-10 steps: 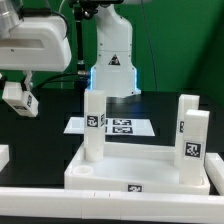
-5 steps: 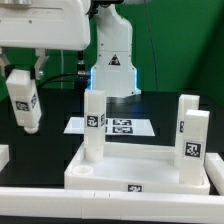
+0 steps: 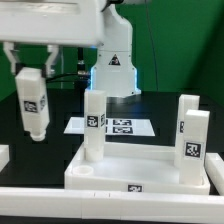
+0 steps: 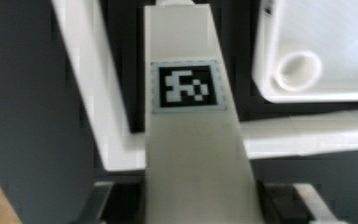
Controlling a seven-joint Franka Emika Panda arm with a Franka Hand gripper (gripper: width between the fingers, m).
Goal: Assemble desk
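The tabletop (image 3: 140, 172) is plain white, as are the three legs standing on it, each bearing a small black-and-white marker tag. The held leg (image 3: 33, 103) is white too, with the same black-and-white tag pattern. The marker board (image 3: 115, 126) is white with black tags. The table (image 3: 45, 160) is black, the backdrop (image 3: 190, 45) green.
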